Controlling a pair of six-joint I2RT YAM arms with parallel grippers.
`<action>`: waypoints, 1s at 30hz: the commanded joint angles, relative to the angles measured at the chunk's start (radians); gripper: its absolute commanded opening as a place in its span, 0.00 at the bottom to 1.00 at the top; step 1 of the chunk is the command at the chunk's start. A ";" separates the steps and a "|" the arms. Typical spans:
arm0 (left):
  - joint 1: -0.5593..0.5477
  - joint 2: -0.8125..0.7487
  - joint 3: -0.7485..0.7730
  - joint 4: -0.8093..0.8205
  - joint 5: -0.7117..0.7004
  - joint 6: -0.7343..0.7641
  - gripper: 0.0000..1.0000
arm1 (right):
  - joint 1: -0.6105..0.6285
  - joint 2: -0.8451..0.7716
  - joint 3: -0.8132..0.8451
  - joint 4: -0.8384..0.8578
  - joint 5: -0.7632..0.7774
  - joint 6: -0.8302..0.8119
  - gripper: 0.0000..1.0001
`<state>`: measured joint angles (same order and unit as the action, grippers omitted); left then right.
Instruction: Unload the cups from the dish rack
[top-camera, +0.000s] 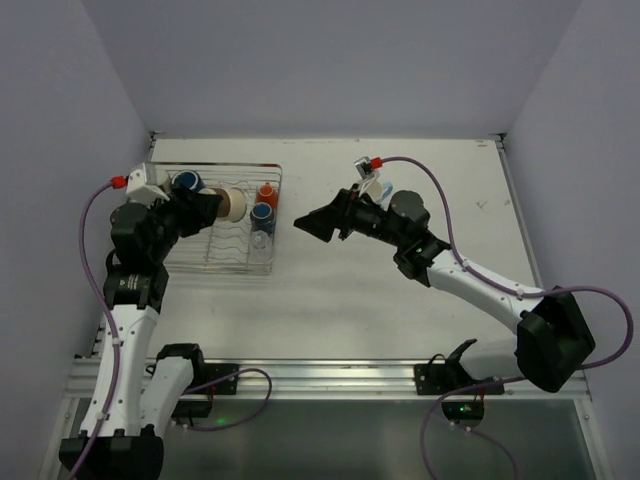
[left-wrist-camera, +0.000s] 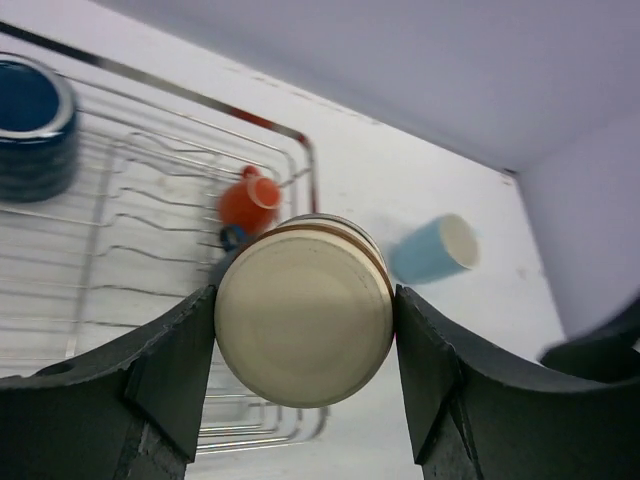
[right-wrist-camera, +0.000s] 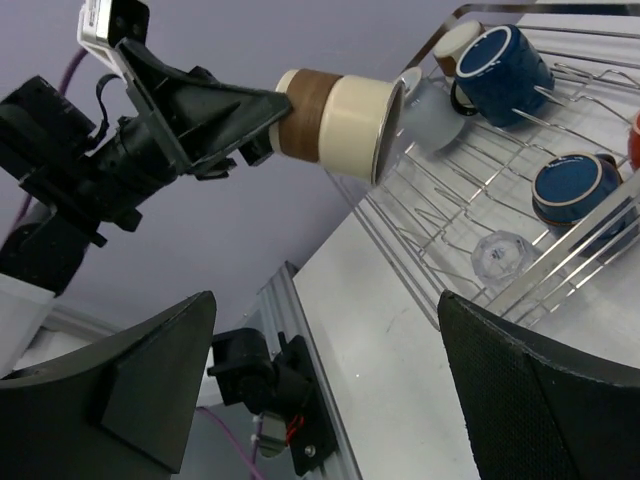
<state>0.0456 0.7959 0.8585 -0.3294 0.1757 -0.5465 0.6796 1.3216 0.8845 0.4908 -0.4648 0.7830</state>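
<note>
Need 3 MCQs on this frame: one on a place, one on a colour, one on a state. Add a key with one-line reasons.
1. Where is the light blue cup?
A) standing on the table, outside the dish rack
B) between the plate dividers
C) stacked in another cup

2. What colour is the held cup in the left hand?
A) black
B) cream with a brown band
C) orange

3. What state is the right hand in?
A) shut on a glass
B) shut and empty
C) open, nothing between its fingers

Key:
1 A: the left wrist view shows it standing on the bare table beyond the rack's corner.
2 B: the right wrist view shows a cream body with a brown band by the fingers.
3 C: the right wrist view shows its fingers wide apart with nothing between them.
</note>
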 joint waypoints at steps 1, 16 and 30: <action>0.002 -0.056 -0.084 0.262 0.375 -0.212 0.23 | 0.008 0.021 -0.031 0.227 -0.034 0.094 0.94; -0.024 -0.165 -0.328 0.695 0.593 -0.572 0.21 | 0.061 0.143 0.028 0.360 -0.133 0.185 0.80; -0.171 -0.136 -0.351 0.684 0.504 -0.523 0.46 | 0.098 0.215 0.079 0.505 -0.153 0.259 0.33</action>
<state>-0.0994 0.6514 0.5079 0.3222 0.6903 -1.0744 0.7773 1.5288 0.9321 0.8845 -0.6201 1.0164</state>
